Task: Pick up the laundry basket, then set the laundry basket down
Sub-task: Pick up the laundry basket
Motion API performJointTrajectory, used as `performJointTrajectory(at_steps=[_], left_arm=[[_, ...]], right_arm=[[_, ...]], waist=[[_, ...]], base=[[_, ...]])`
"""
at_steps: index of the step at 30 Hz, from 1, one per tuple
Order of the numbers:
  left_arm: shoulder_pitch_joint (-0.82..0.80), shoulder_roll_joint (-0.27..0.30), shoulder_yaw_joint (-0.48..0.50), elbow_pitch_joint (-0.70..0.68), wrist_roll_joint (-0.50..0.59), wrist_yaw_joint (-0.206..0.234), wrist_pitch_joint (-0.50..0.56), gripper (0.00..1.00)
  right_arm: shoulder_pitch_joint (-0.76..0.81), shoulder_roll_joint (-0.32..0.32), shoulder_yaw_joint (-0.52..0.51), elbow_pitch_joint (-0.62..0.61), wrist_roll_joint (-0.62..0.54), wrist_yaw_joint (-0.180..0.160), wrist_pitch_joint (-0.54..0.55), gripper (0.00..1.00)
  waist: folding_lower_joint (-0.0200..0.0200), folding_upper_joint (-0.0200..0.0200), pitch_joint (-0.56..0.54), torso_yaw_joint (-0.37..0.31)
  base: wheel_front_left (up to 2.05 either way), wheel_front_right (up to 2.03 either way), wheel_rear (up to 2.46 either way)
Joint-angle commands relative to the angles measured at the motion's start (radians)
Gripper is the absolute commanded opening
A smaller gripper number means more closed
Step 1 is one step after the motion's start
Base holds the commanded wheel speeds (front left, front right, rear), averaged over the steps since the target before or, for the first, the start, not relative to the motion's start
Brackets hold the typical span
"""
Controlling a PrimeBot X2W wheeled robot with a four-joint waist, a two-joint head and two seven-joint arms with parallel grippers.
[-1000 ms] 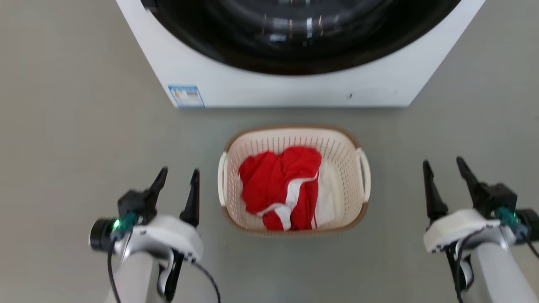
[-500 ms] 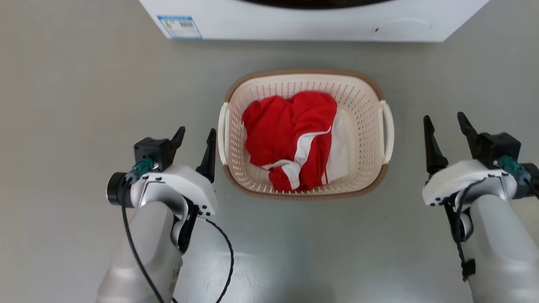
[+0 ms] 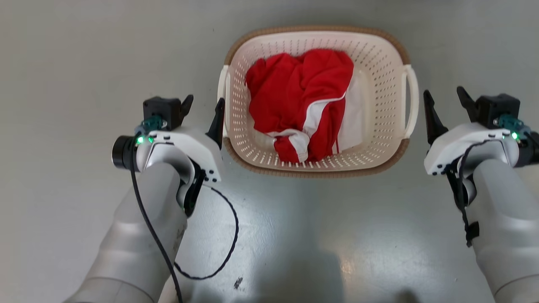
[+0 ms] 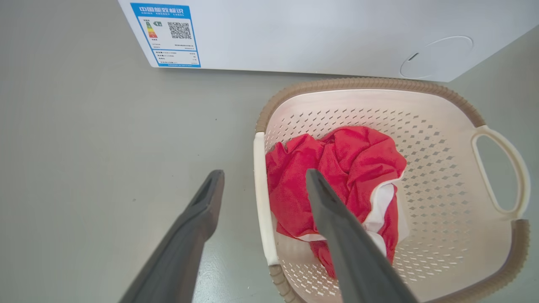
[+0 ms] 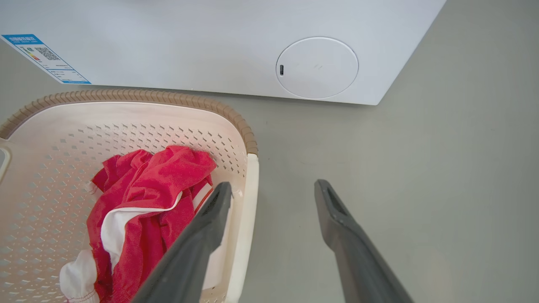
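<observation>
Red and white clothes [image 3: 301, 99] between the left gripper [image 3: 204, 99] and the right gripper [image 3: 443, 91], white washing machine [image 5: 210, 42] ahead of both, blue sticker [image 4: 165, 35] on it, grey floor [image 3: 84, 63] below

The laundry basket [image 3: 381, 118] is showing cream-white walls dotted with rows of small holes, a brown woven-look rim and white loop handles, and the cloth [image 3: 294, 88] in it is showing bright red with white bands. The left claw [image 3: 204, 101] and the right claw [image 3: 443, 91] are showing dark fingers on white housings with small green lights glowing, while the floor [image 3: 84, 63] is lying plain grey-green and the washing machine [image 4: 294, 33] is showing white with a blue-edged label [image 4: 166, 35].
</observation>
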Motion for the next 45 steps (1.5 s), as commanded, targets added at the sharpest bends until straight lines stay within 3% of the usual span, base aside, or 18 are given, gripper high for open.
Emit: performJointTrajectory(at_steps=[1, 20, 45], left_arm=[[-0.029, 0.023, 0.0, 0.01, -0.027, 0.009, -0.006, 1.0], [-0.132, 0.023, -0.18, 0.054, -0.197, 0.043, -0.006, 1.0], [-0.227, 0.023, -0.349, 0.112, -0.348, 0.079, -0.003, 1.0]], right_arm=[[-0.011, 0.004, 0.03, 0.006, -0.01, 0.006, 0.0, 1.0], [-0.114, 0.013, 0.074, 0.129, -0.026, 0.006, -0.036, 1.0], [-0.19, 0.022, 0.092, 0.201, -0.039, 0.006, -0.053, 1.0]], waist=[[0.0, 0.0, 0.035, 0.006], [0.0, 0.0, 0.108, 0.021], [0.0, 0.0, 0.205, 0.014]], base=[[0.0, 0.0, 0.0], [0.0, 0.0, 0.0], [0.0, 0.0, 0.0]])
